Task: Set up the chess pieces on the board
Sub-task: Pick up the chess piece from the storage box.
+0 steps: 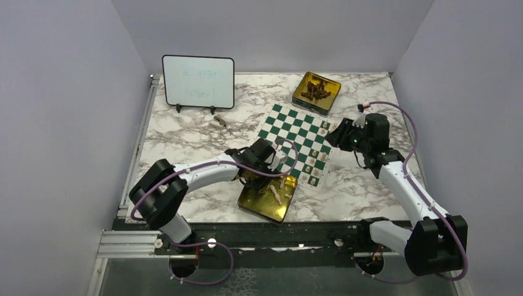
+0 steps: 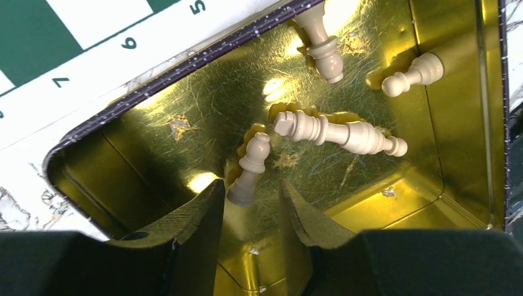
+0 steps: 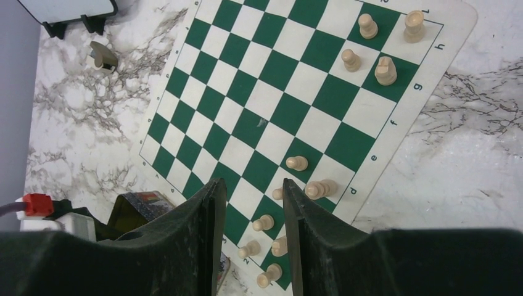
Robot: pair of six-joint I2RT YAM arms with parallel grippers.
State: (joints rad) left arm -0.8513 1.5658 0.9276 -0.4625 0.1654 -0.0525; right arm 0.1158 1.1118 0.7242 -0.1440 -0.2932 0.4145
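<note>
White walls are enclosing a marble counter (image 1: 185, 132), where the green-and-white chessboard (image 1: 296, 132) is lying flat at an angle, right of the middle. The left hand (image 2: 251, 188) is reaching down into the near gold tin (image 2: 203, 105), which is sitting just beside the board's near edge. Its fingers are standing apart, straddling the base of a bishop-like piece (image 2: 251, 161) that is lying on the tin floor, and they are not clamping it. Four more cream pieces (image 2: 339, 132) are lying on their sides in that tin. The right hand (image 3: 253, 183) is hovering above the board's right side, fingers apart and gripping nothing. Cream chess pieces (image 3: 368, 26) are standing in two groups along the board's right edge. A far gold tin (image 1: 316, 92) is holding dark pieces, and a whiteboard (image 1: 198, 82) is standing at the far left.
</note>
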